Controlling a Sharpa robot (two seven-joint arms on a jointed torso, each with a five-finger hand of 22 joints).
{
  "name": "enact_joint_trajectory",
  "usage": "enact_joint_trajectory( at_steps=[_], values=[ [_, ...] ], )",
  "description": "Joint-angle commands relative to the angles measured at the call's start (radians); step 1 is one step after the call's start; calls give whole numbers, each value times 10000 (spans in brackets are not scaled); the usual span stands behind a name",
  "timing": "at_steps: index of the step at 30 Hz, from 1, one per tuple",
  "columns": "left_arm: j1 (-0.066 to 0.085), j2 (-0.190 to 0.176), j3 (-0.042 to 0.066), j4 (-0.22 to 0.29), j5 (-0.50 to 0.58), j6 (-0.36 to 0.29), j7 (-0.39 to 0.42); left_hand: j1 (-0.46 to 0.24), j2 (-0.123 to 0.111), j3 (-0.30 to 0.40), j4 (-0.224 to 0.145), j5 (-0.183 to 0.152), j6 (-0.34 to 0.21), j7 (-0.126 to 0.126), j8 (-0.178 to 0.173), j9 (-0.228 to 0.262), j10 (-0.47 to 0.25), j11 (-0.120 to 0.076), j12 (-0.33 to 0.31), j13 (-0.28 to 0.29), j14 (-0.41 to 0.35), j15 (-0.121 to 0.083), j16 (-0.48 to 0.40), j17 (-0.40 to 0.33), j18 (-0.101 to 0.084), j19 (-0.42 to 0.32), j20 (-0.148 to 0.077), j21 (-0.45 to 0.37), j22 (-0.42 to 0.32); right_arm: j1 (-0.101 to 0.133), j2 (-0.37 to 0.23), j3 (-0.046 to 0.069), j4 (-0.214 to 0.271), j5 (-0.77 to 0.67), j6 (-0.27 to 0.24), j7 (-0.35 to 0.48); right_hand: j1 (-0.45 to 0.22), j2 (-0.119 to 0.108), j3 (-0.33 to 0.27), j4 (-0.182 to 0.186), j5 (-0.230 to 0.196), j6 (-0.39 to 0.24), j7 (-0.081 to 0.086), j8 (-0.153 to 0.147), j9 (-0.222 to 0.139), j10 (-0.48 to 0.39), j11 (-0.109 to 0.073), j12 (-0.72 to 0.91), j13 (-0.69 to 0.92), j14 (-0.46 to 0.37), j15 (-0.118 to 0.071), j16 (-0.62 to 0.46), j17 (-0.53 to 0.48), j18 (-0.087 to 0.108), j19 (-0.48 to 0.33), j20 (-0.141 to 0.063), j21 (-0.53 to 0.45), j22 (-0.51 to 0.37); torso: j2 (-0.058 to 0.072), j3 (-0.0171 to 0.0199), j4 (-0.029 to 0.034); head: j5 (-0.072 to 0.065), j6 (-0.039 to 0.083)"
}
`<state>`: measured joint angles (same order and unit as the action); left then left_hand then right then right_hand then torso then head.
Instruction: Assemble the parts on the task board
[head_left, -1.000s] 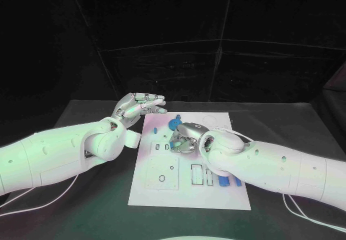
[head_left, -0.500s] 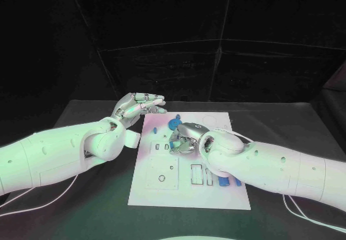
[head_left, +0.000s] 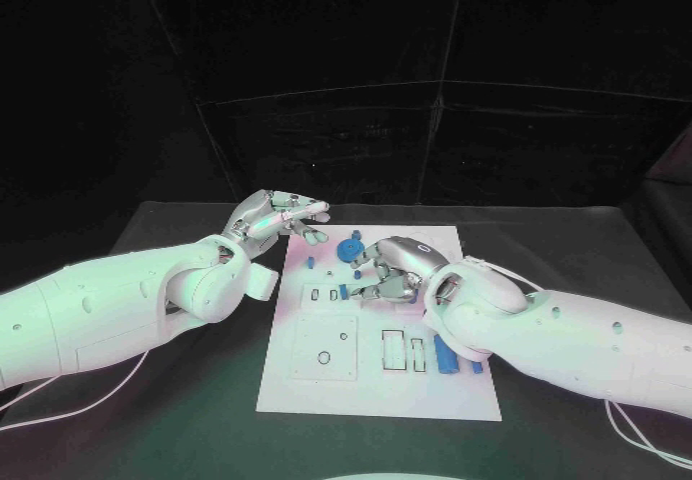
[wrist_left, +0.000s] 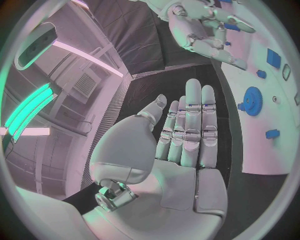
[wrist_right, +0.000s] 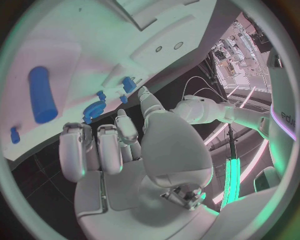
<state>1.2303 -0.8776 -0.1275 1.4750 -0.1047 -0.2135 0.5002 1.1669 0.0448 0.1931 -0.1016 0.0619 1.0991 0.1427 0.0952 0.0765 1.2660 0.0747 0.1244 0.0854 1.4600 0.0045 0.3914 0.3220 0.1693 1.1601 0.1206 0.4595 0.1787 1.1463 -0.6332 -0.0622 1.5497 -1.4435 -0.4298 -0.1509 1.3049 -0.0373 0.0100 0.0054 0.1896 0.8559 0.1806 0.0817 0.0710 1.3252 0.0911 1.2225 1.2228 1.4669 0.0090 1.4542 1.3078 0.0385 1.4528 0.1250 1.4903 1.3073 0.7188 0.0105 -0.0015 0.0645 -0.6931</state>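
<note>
The room behind is dark, and a black table (head_left: 173, 400) lies in front of me with the white task board (head_left: 378, 385) in its middle. My left hand (head_left: 277, 214) hangs just past the far left corner of the board, and its fingers (wrist_left: 190, 125) lie straight and side by side with nothing in them, so it is loose and empty. My right hand (head_left: 387, 270) is over the middle of the board, palm down, with its fingers (wrist_right: 100, 150) curled in toward the palm. I cannot tell if it has a small piece in it or not. A round blue gear (head_left: 349, 248) sits on the far part of the board, between my two hands, and my left wrist view shows it well too (wrist_left: 252, 101). A small blue piece (head_left: 310, 262) stands just left of the gear, near my left hand. Another small blue piece (head_left: 343, 292) is on the board right beside the fingertips of my right hand. A long blue bar (head_left: 446, 354) lies on the near right part of the board, next to my right arm, and my right wrist view shows a long blue bar lying flat on the white board (wrist_right: 41, 94). Some dark slots (head_left: 392, 350) are cut into the board just left of that bar.
</note>
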Motion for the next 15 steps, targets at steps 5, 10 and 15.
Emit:
enact_joint_trajectory(
  at_steps=[5, 10, 15],
  values=[
    [463, -43, 14, -132, -3522, 1168, -4003, -89, -242, -183, 443, 6, 229, -285, 17, 135, 1301, -416, 442, 607, 702, -460, 6950, 6621, 123, 1299, -519, 1396, 755, 859, -1399, 19, 685, 4355, 101, 3063, 504, 287, -81, -163, 256, 264, -115, 212, 26, -548, -128, -751, -839, 240, -57, -701, -944, 272, -817, -105, -605, 0, -259, 57, -48, 52, -52],
    [842, 179, 15, -211, -5493, 2251, -6176, -368, -287, -610, 1255, -5, 132, -442, 297, 349, 1572, -611, 1565, 1774, 870, -598, 10370, 10543, -240, 2383, -716, 4406, 3843, 1280, -2218, 17, 797, 5792, 394, 3336, 564, 330, -128, -188, 324, 284, -130, 239, 23, -577, -139, -839, -947, 210, -81, -822, -1099, 302, -909, -122, -703, -142, -413, 88, -87, 90, -134],
    [1165, 653, 15, -427, -6822, 3204, -7973, -413, -131, -1188, 2363, 10, -267, -520, 1081, 800, 759, -567, 3545, 3739, 1013, -615, 11526, 12088, -825, 3045, -776, 7967, 8581, 1463, -2669, 16, 584, 6381, 442, 3328, 572, 345, -151, -189, 340, 297, -136, 253, 23, -554, -145, -827, -945, 213, -87, -840, -1111, 303, -909, -129, -715, -153, -525, 127, -114, 122, -207]
  ],
)
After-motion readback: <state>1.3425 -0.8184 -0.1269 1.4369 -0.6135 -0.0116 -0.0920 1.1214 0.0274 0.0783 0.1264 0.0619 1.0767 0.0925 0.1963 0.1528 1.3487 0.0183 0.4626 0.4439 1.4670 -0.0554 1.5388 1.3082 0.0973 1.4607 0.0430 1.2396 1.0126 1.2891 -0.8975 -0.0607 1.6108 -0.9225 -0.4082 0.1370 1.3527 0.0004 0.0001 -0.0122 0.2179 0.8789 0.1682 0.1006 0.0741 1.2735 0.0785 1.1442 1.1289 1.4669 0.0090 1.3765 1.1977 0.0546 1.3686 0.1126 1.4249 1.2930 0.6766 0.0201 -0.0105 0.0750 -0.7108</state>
